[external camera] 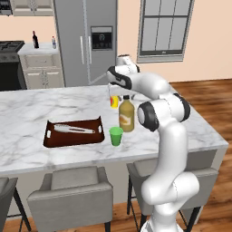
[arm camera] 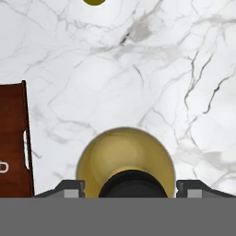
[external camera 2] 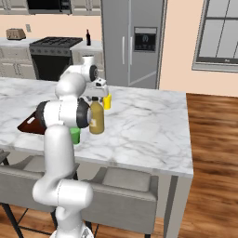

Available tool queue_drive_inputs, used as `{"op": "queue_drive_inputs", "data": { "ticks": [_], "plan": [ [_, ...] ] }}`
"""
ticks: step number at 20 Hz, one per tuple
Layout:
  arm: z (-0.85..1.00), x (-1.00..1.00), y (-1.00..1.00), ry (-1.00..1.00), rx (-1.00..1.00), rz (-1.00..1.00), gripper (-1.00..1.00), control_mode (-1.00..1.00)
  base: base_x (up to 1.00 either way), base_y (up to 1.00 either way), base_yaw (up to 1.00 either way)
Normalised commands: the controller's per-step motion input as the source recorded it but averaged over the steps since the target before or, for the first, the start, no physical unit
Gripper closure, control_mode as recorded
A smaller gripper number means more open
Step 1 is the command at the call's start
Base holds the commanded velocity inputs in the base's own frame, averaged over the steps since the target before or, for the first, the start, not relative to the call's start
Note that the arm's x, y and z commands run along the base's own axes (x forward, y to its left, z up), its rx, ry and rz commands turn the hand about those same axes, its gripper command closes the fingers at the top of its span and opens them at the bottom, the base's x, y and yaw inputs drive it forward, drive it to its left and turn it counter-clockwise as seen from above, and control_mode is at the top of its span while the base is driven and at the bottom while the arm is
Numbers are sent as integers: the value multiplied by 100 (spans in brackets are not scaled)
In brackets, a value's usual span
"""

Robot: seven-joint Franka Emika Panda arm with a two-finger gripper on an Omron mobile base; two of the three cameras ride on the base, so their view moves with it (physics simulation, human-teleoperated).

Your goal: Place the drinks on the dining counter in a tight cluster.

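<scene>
Yellow juice bottle (arm camera: 125, 159) cap between fingers

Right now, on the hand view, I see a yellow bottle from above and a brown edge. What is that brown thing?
Observer: A tray, with a pale utensil lying in it.
Operator: Anything else near the bottle?
Observer: A green cup stands right beside the bottle, on the side of the stools.
Operator: Any other drinks?
Observer: A wine bottle stands on the far worktop next to the stove.
</scene>
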Motion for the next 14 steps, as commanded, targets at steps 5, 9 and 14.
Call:
{"op": "queue_drive_inputs", "data": {
  "ticks": [5, 9, 14],
  "plan": [
    [-55, -47, 0, 16, 0, -5, 100, -100, 0, 0, 0],
    [-57, -27, 3, 22, 0, -7, 100, -100, 0, 0, 0],
    [-42, -5, 3, 21, 0, -5, 100, -100, 0, 0, 0]
  ]
}}
